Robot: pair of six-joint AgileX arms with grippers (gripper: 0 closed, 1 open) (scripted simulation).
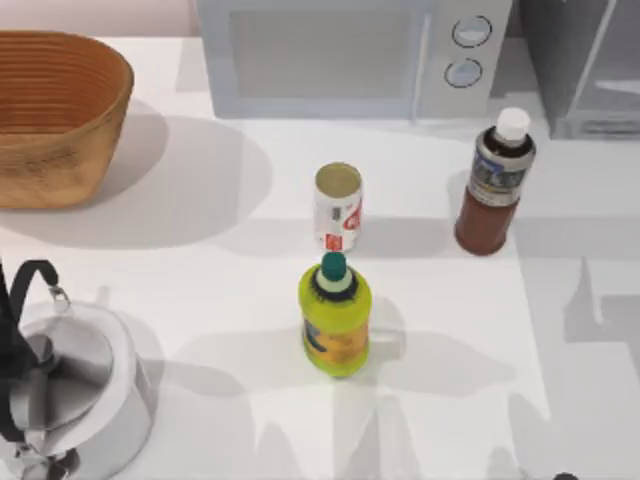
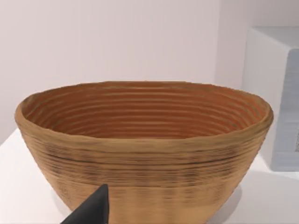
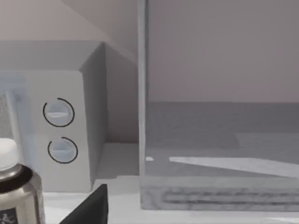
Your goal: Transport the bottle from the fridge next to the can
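Slim reddish-brown, white-capped bottle (image 1: 494,187) stands on white counter (image 1: 200,300), three o'clock of white red-marked can (image 1: 338,208), apart; finger state indeterminable; should approach low, squarely, avoiding yellow-green bottle (image 1: 335,318).

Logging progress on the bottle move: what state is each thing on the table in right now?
bottle: upright on the table, capped, outside the fridge, apart from the can.
can: upright, mid-table.
yellow-green bottle: upright, capped, just in front of the can.
fridge: interior bare.
microwave: door shut.
basket: upright, empty.
kettle: upright.
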